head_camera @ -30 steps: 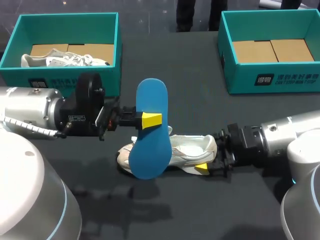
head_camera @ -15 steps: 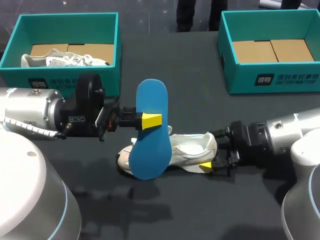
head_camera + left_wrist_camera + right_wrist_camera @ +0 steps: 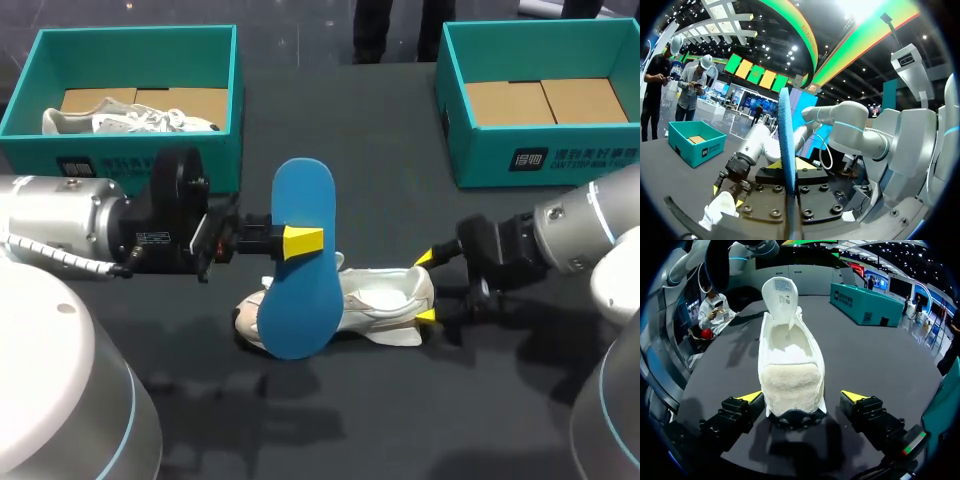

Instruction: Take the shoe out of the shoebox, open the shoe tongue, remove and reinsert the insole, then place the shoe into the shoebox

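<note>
One risk: right gripper gapes wide around the white shoe heel, so it may slide when left gripper, clamping the blue insole, reinserts it.

L hand clamped, R hand spread

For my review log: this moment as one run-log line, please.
left gripper: shut on blue insole, held upright | right gripper: fingers open, either side of heel | white shoe: on table, tongue lifted, insole out
</note>
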Robot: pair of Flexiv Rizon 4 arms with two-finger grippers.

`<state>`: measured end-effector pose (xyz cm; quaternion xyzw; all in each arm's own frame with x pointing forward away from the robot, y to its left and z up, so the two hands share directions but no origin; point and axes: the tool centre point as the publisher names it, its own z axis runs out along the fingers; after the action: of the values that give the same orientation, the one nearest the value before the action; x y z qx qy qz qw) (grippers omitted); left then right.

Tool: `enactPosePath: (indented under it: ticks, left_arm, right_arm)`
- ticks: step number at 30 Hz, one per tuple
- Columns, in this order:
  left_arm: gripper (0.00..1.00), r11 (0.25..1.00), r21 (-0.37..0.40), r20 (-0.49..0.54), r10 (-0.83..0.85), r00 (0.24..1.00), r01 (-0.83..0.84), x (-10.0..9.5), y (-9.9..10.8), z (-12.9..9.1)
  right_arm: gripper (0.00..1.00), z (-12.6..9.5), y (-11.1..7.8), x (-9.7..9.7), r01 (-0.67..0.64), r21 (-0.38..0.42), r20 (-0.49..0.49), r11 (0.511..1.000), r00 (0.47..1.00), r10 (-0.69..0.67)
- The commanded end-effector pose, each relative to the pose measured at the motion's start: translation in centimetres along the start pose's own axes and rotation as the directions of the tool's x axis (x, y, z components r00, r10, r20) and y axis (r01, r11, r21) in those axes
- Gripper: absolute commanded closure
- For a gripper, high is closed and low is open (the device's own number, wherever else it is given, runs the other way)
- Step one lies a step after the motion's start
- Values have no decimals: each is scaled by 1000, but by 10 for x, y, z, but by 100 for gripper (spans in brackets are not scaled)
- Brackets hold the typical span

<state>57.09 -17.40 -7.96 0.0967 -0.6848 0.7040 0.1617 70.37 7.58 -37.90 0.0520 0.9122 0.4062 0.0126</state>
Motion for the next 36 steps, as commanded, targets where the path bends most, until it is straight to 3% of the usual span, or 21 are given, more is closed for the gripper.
enactPosePath:
  ticks: [1,10,27,36]
  left_arm:
    - [100,1000,2,1,-1,1000,1,1,1,0]
    - [100,1000,2,1,-1,1000,1,1,1,0]
    - [100,1000,2,1,-1,1000,1,1,1,0]
    - [100,1000,2,1,-1,1000,1,1,1,0]
  right_arm:
    - [0,0,8,1,10,232,-1,973,1000,-10]
    - [0,-6,13,2,-22,454,41,891,999,3]
    - [0,-14,23,8,-58,649,21,758,998,58]
    - [0,-12,30,15,-71,687,50,724,997,51]
